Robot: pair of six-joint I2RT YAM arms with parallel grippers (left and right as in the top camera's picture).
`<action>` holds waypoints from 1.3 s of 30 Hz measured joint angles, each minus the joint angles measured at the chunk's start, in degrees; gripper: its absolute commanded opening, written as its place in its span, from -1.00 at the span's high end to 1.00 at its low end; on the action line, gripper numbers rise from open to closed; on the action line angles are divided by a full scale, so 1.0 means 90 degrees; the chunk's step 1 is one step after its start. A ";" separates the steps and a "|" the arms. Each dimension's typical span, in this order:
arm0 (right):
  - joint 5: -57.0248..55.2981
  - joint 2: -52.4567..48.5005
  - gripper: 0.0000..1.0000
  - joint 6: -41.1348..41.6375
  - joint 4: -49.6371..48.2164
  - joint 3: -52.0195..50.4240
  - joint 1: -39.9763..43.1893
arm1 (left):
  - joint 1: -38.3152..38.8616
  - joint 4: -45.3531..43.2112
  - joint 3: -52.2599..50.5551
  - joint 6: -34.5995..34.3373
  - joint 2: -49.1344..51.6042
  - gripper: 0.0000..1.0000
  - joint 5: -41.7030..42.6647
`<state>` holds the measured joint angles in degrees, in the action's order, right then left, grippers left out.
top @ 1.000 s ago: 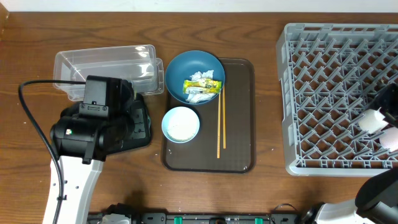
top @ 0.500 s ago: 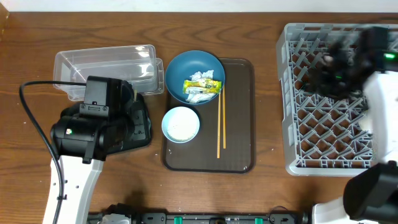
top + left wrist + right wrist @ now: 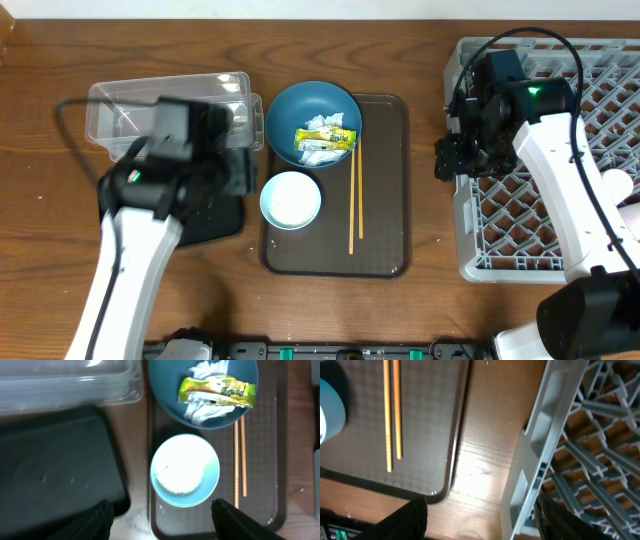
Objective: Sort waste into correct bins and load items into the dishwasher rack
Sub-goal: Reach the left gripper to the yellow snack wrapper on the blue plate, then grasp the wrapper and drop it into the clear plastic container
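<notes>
Two chopsticks (image 3: 354, 200) lie side by side on the tray (image 3: 385, 230), right of the small bowl (image 3: 291, 199). Thin, stiff, light, probably slippery; best pinched together mid-length. Left end effector (image 3: 162, 509) wide, empty, left of small bowl. Right end effector (image 3: 481, 506) wide, empty, at rack (image 3: 465, 240) edge.

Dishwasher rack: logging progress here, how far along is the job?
Early. A white thing, perhaps a cup, sits in the rack. The left gripper and right gripper are open, empty. Undone: wrapper and napkins in the dark-blue bowl, rice in the light-blue bowl, chopsticks on the tray.
</notes>
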<state>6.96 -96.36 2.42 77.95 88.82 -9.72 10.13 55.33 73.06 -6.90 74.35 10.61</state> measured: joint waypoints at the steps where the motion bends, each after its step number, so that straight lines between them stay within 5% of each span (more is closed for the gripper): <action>1: -0.0034 0.0000 -0.38 0.0000 0.0034 0.0000 0.0000 | 0.0097 -0.0063 0.0131 0.0100 0.0240 -0.33 0.0000; 8: -0.0151 0.0000 -0.40 0.0012 0.0189 0.0002 0.0000 | 0.0724 -0.1183 0.1200 0.1275 0.2006 -0.46 -0.0002; 18: -0.0165 0.0000 -0.42 0.0015 0.0221 0.0002 0.0000 | 0.0877 -0.2261 0.1246 0.2630 0.3427 -0.47 -0.0007; 39: -0.0165 0.0000 -0.43 0.0015 0.0333 0.0002 0.0000 | 0.0889 -0.3058 0.1246 0.2987 0.4959 -0.58 0.0398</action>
<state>5.48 -96.36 2.55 80.95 88.84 -9.72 18.13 27.81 84.27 19.99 118.98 14.20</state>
